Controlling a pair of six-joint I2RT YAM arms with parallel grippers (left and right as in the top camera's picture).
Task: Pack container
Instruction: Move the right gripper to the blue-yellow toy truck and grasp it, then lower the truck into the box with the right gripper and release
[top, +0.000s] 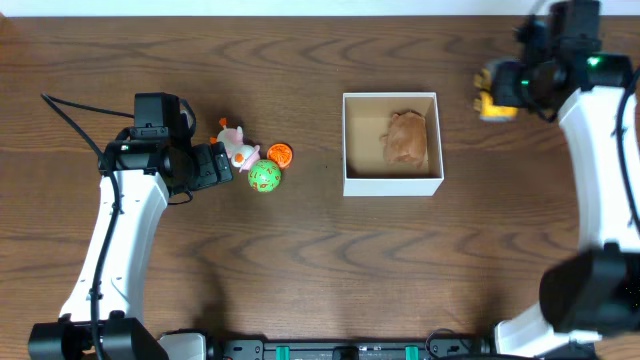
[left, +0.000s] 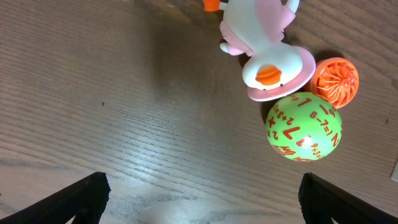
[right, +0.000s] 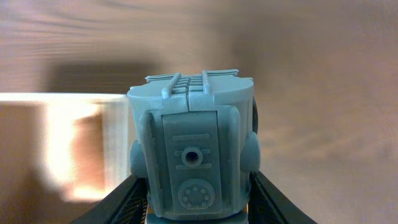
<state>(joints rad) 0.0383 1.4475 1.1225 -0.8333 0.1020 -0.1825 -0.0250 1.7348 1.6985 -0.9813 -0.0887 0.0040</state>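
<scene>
The container (top: 391, 185), a square white-walled box with a brown inside, stands at table centre with a brown toy (top: 406, 138) in it. My right gripper (top: 497, 98) is shut on a grey-blue and yellow toy vehicle (right: 191, 152), holding it right of the box; the box edge (right: 112, 124) shows blurred at left in the right wrist view. My left gripper (left: 199, 199) is open and empty, just left of a pink-and-white duck toy (left: 264, 46), a green numbered ball (left: 303, 127) and an orange ball (left: 336, 81). These also show in the overhead view: duck (top: 234, 146), green ball (top: 265, 177), orange ball (top: 280, 154).
A black cable (top: 70, 120) runs from the left arm over the table at far left. The dark wooden table (top: 330, 260) spreads to the front.
</scene>
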